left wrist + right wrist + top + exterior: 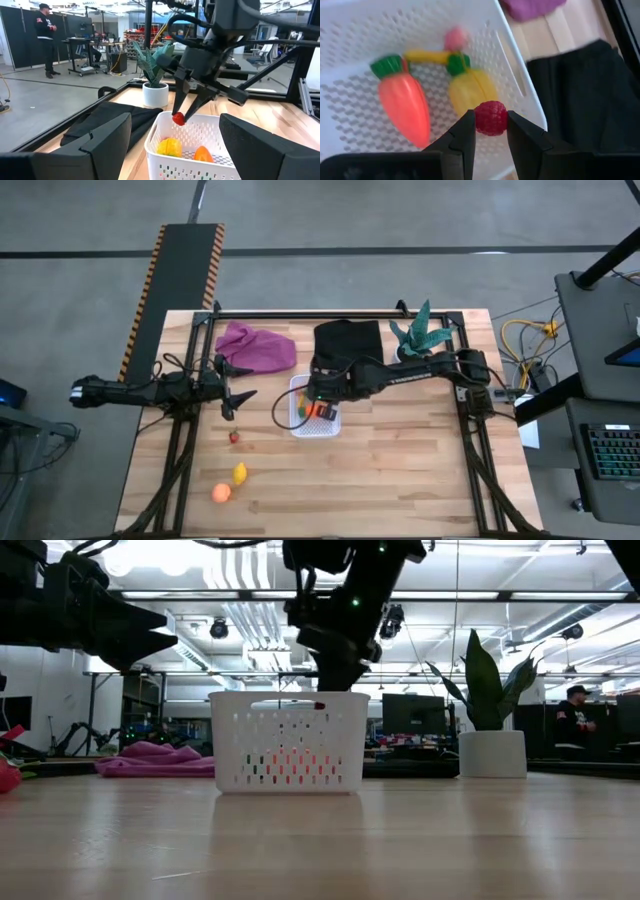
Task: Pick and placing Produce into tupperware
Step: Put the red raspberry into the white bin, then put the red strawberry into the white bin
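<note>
The tupperware (298, 392) is a white perforated tub in the middle of the table. Inside it lie an orange carrot (405, 107), a yellow fruit (470, 89) and a small pink piece (455, 36). My right gripper (491, 131) hangs over the tub's far-side rim, shut on a red berry (491, 118). My left gripper (240, 385) hovers open to the tub's left, touching nothing. On the near-left part of the table lie another red berry (234, 437), a lemon (240, 473) and an orange peach (221, 492). My right gripper pinches the red berry (179, 118) between its two fingertips (466, 127), one finger on each side. The fingers come from above, slanting down. The berry is lifted clear, just above the tub's rim (165, 116).
A purple cloth (256, 347) and a black cloth (348, 340) lie behind the tub, and a potted plant (422, 335) stands at the far right. A person (46, 35) stands in the room beyond. Bare wood stretches across the near right of the table (400, 470).
</note>
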Motion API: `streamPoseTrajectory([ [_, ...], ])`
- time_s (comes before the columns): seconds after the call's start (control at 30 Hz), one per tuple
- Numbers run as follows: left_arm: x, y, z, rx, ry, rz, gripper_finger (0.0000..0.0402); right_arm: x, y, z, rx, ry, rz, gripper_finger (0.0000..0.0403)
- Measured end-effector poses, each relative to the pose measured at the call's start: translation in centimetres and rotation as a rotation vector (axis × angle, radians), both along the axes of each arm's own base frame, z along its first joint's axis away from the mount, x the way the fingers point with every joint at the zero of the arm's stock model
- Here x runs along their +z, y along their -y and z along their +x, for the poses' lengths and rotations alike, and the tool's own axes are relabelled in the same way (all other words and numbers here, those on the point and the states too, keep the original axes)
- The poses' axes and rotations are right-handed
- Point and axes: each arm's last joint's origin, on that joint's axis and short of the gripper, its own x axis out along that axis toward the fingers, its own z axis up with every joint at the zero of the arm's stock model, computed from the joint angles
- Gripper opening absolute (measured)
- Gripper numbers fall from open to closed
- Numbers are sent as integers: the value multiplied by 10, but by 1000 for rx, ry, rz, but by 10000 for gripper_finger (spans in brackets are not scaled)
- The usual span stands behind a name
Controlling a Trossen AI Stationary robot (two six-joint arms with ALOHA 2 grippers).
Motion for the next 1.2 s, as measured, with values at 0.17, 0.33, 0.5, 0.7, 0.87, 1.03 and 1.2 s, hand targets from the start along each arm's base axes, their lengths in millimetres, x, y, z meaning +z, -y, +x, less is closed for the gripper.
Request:
streamPoseTrajectory([
  [0.17,0,0,0,0,1,0,290,-2,5,-5,-51,-38,16,103],
  [0.33,0,0,0,0,0,0,290,-3,2,-4,-23,-38,116,161],
  [0.5,0,0,0,0,1,0,290,2,-1,-1,9,8,168,241],
  [0.7,0,0,0,0,2,0,290,24,-31,20,463,288,210,276],
  [0.87,0,0,0,-1,-1,0,290,50,-45,30,703,543,198,250],
  [1.03,-1,0,0,0,-7,1,290,83,-36,1,731,584,144,216],
  [1.2,0,0,0,0,-3,1,290,103,-27,-61,708,621,102,187],
])
